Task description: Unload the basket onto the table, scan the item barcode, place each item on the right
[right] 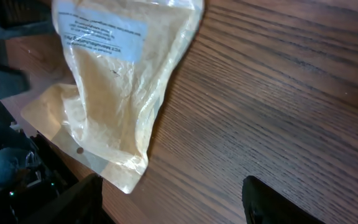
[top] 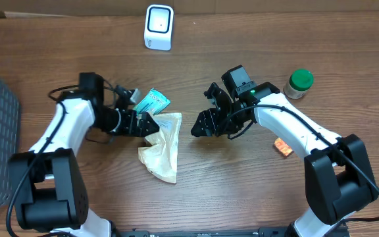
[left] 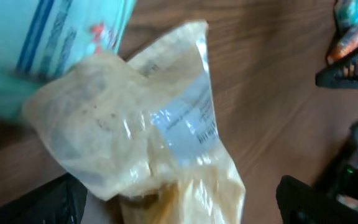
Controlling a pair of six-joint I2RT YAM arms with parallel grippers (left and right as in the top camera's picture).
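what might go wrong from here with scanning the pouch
1. The pouch lies limp at the open left claw; closing could crumple it or slip off.
2. The teal packet sits right beside it and might get pinched too.
3. Its label is on shiny wrinkled film, so glare may spoil the read at the scanner.

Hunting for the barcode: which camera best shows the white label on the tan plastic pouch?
Right wrist: the white label faces the camera, flat and clear. Left wrist shows it creased and glary; overhead, the tan plastic pouch is too small.
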